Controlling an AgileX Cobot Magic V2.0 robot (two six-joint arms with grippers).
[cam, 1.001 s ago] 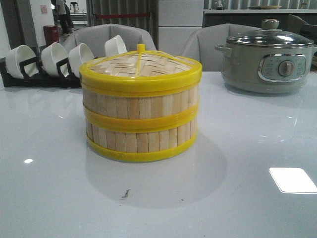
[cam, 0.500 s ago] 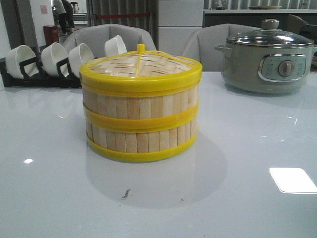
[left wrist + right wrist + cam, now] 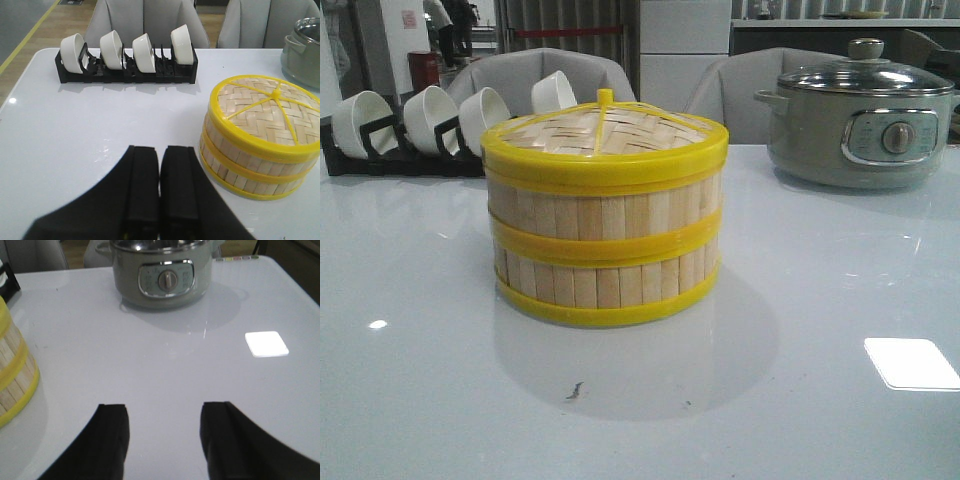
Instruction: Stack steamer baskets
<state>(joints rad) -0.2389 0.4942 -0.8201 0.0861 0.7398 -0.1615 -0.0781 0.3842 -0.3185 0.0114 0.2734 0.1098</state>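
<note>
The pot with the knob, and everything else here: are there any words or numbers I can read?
None can be read.
Pot: marks around the knob on its panel, too small and blurred.
Red-and-white sign on the far wall: blurred.
Steamer baskets, bowls and rack: no writing.
</note>
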